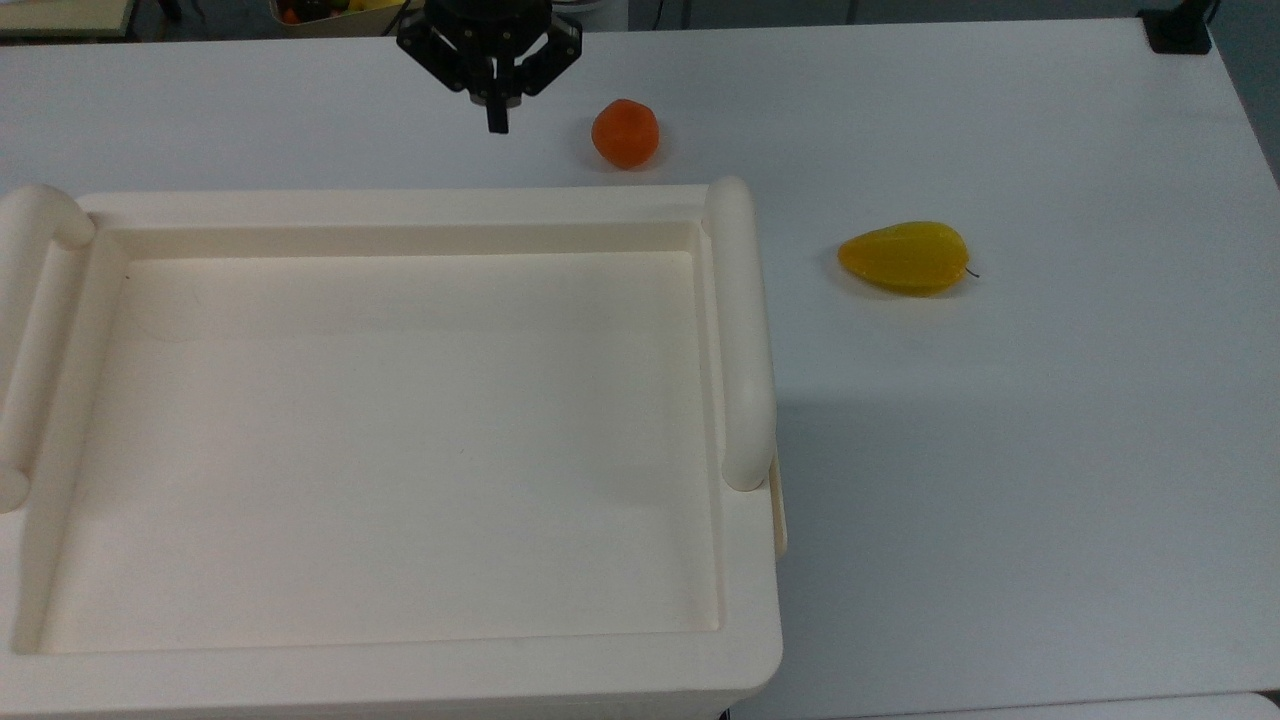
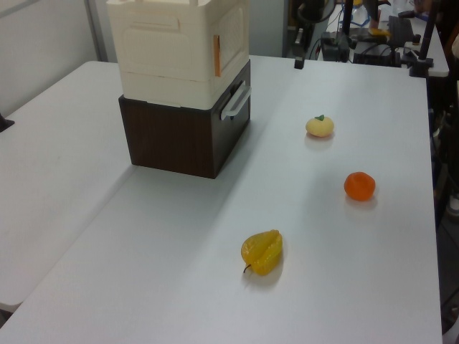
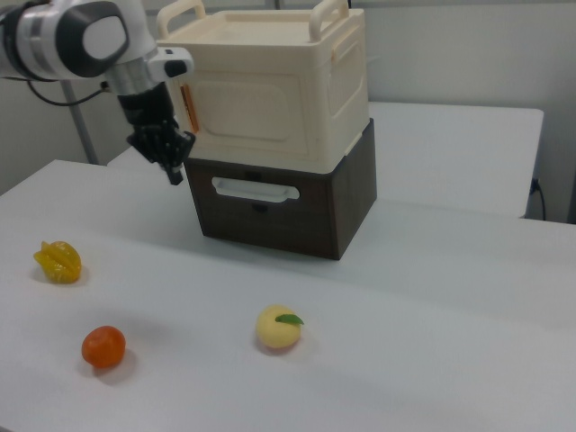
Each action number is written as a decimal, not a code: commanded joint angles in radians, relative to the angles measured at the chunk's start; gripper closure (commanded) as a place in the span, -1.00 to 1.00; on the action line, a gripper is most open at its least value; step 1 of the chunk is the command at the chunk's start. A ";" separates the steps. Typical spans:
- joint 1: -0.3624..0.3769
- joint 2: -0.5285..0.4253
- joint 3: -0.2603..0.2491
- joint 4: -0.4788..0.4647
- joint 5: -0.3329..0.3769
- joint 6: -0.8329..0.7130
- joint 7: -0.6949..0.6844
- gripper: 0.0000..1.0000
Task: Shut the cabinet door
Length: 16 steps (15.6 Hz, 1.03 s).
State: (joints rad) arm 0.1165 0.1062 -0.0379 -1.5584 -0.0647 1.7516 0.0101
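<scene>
The cabinet [image 3: 270, 90] is a large cream box with a tray-like top [image 1: 400, 430] and bar handles, also seen in the left view [image 2: 172, 50]. Its cabinet door [image 3: 250, 110] is the rimmed cream panel with orange-brown marks on the right view's left edge, and it lies flush against the box. In the left view the cabinet door [image 2: 231, 36] shows at a slant. My gripper [image 1: 496, 122] hangs off the door face, apart from it, its fingers drawn together into one tip, holding nothing. In the right view the gripper [image 3: 174, 173] points down beside the door's left edge.
The cabinet sits on a dark brown drawer unit [image 3: 279, 211] with a white handle. On the white table lie an orange [image 1: 625, 133], a yellow starfruit [image 1: 905, 258] and a pale yellow fruit [image 3: 279, 328]. The orange lies close to the gripper in the top view.
</scene>
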 commanded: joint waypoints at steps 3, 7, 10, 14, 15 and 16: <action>0.031 -0.137 -0.013 -0.141 -0.018 -0.049 -0.025 1.00; 0.023 -0.148 -0.022 -0.140 -0.009 -0.081 -0.024 0.82; 0.017 -0.146 -0.020 -0.138 -0.004 -0.087 -0.015 -0.14; 0.015 -0.143 -0.022 -0.135 -0.006 -0.086 -0.015 -1.00; 0.015 -0.143 -0.022 -0.135 -0.006 -0.086 -0.015 -1.00; 0.015 -0.143 -0.022 -0.135 -0.006 -0.086 -0.015 -1.00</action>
State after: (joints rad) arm 0.1230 -0.0123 -0.0507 -1.6677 -0.0656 1.6801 0.0038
